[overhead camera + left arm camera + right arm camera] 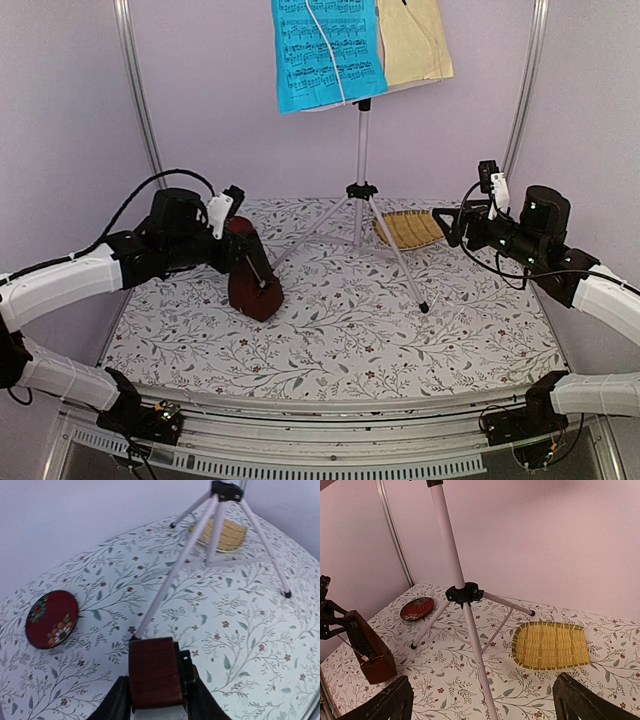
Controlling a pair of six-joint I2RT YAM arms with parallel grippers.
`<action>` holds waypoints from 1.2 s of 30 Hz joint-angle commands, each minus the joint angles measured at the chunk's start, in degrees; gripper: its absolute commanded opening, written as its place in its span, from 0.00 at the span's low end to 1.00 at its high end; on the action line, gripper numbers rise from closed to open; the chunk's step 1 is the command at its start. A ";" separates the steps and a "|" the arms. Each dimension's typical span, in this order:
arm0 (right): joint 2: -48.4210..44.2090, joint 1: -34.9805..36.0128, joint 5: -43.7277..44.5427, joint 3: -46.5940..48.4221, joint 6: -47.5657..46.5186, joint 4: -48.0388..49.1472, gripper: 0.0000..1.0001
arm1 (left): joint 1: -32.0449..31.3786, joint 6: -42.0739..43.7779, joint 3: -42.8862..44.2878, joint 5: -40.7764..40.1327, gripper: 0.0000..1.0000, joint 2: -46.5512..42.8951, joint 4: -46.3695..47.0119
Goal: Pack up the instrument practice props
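On table (330, 340), left side: metronome (255, 280), dark wood pyramid, tilted. Likely rigid, fairly heavy, smooth-sided; best held at narrow top. Left gripper (156, 700) clamped partway on that top. Right gripper (448, 226) spread wide, empty, beside basket (410, 230).

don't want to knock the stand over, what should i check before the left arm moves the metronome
1. Left fingers closed on the metronome's top: ok.
2. Metronome clear of the table: cannot tell; it is tilted.
3. Metronome apart from the stand's nearest leg: ok, but close.
4. Stand upright: ok.
5. Right fingers open and empty: ok.
6. Sheets off the stand: not ok, both sit on its desk.
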 commanded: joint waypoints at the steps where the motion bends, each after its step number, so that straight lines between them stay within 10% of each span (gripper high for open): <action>1: -1.10 -0.12 -1.19 -0.36 0.90 0.89 0.99 | -4.96 5.50 2.55 4.58 0.24 2.81 9.13; 18: -0.83 -0.11 -6.22 -1.61 1.16 1.69 0.99 | -10.73 13.56 6.12 19.70 0.31 15.48 20.53; 26: 1.50 -0.08 -11.85 -0.47 1.34 0.21 0.99 | -10.57 12.43 4.11 17.19 0.79 13.36 20.63; 36: 6.72 3.94 -18.79 -0.51 10.16 3.41 0.86 | -10.02 -10.35 -6.27 4.46 0.92 -2.99 21.16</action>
